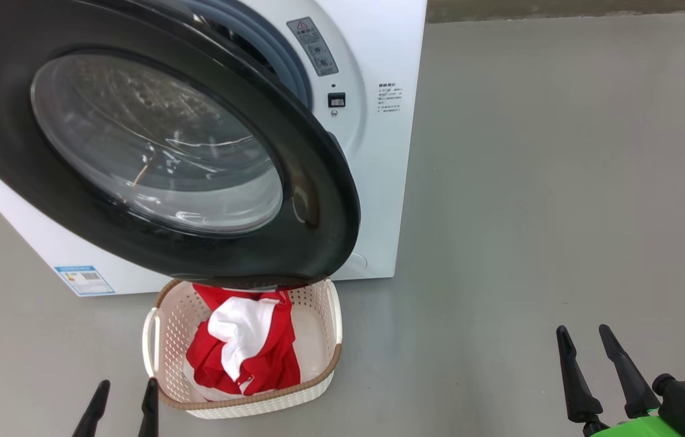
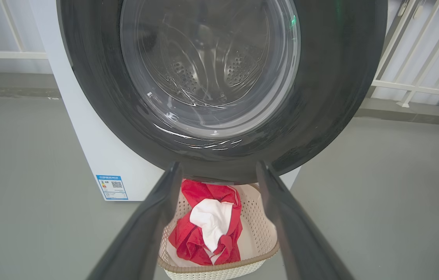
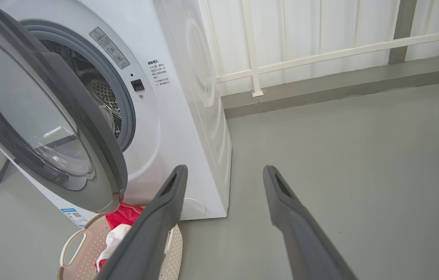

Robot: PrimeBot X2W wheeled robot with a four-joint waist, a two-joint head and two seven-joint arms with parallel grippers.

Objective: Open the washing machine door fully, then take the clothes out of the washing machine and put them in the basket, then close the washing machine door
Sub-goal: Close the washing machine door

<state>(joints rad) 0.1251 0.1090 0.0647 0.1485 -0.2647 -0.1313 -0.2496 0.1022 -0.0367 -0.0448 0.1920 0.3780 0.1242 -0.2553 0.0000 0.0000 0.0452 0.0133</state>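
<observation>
Washing machine point(image 1: 388, 182) is standing on the grey floor point(image 1: 530, 182), its front facing the robot. Washing machine door point(image 1: 154, 145) is standing ajar, swung partway out. In the head view its lower rim is overlapping the basket's far end, and the grey rubber ring is showing past its right edge. Basket point(image 1: 166, 328) is sitting on the floor just in front of the machine, below the door. Clothes point(image 1: 251, 346) are lying inside the basket, white piece on top of the red. Left claw point(image 1: 127, 383) is hovering near the basket's near-left corner, fingers spread, gripping nothing. Right claw point(image 1: 582, 331) is hovering well to the right over bare floor, fingers spread, gripping nothing.
</observation>
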